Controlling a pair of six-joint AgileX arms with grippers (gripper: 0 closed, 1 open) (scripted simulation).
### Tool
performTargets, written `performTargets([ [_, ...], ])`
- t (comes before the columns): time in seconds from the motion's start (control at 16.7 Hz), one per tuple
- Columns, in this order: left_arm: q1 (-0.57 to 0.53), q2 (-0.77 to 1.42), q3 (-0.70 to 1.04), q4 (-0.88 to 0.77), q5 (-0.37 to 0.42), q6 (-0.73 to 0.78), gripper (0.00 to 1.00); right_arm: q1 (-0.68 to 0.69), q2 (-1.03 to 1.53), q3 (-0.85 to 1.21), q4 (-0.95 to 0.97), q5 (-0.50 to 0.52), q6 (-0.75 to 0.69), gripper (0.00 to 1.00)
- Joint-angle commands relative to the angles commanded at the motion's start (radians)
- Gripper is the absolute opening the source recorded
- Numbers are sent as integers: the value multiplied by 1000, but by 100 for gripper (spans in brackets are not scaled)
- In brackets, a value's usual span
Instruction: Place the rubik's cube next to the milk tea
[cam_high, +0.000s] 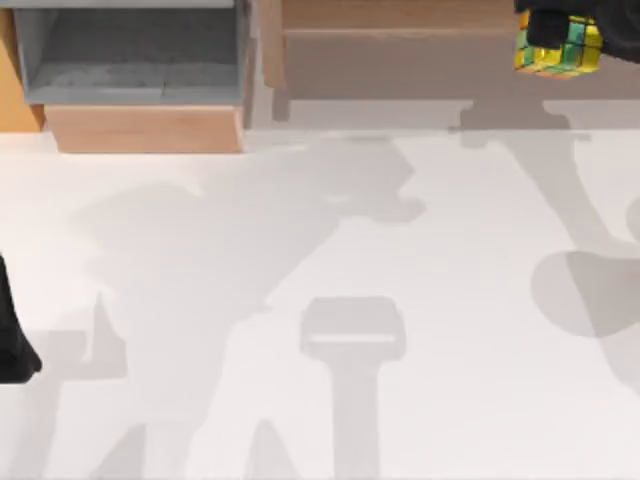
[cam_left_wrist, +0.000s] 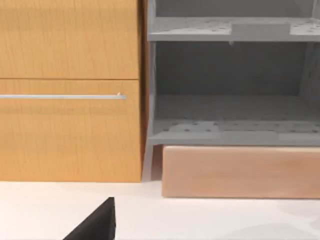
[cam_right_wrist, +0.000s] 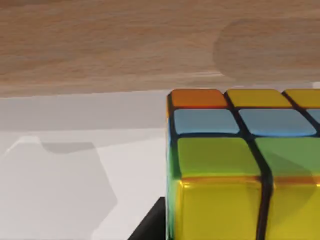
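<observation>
Here my right pincer is gripping the rubik's cube, its yellow, green, orange and blue tiles showing.

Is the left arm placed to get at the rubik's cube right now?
Probably not. The left gripper sits at the table's left edge, while the rubik's cube is at the far right corner, with the right gripper already over it.

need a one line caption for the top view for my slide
Right gripper at the table's far right edge over the rubik's cube, beside a wooden shelf; left arm parked at left.
</observation>
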Motion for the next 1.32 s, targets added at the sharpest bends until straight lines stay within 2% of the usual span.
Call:
performTargets([
  [0.3, 0, 0, 0, 0, 0, 0, 100, 64, 74, -2, -347, 13, 14, 0],
  [0.54, 0, 0, 0, 0, 0, 0, 100, 84, 126, -33, -503, 41, 16, 0],
  [1.32, 0, 0, 0, 0, 0, 0, 100, 107, 133, -43, -530, 61, 19, 0],
])
